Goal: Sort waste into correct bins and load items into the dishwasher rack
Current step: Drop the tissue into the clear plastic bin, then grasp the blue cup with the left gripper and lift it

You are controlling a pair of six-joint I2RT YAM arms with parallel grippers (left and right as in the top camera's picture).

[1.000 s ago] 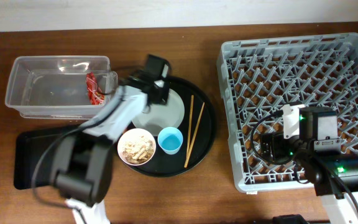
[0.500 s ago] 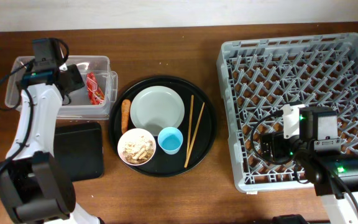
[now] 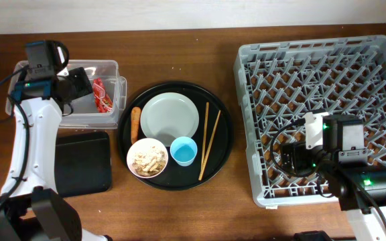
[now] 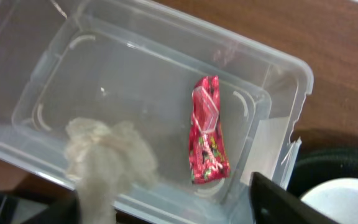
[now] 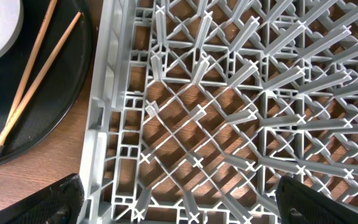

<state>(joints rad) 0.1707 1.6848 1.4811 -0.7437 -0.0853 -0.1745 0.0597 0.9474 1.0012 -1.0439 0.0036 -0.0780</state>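
Observation:
The red snack wrapper [image 3: 100,95] [image 4: 208,134] lies in the clear tub [image 3: 66,65] [image 4: 263,81]. My left gripper [image 3: 80,86] [image 4: 179,211] hovers open over that tub, holding nothing; a blurry pale lump sits by its left finger. The black shallow tray [image 3: 82,164] lies in front of the tub. On a round black tray [image 3: 179,179] are the sausage [image 3: 135,120], the grey plate [image 3: 170,118], the white bowl [image 3: 147,158] of beige scraps, the blue cup [image 3: 183,151] and two chopsticks [image 3: 210,139] [image 5: 33,74]. My right gripper [image 3: 283,157] [image 5: 185,208] stands open above the front left of the dishwasher rack [image 3: 327,80] [image 5: 229,112].
The rack fills the right half of the wooden table [image 3: 240,214]. The round tray's rim lies close to the rack's left wall, as the right wrist view shows. The left arm's white links run from the table's front left up to the tub.
My left arm has swung left from over the round tray to over the clear tub, uncovering the sausage, and its jaws have opened. The right arm has not moved.

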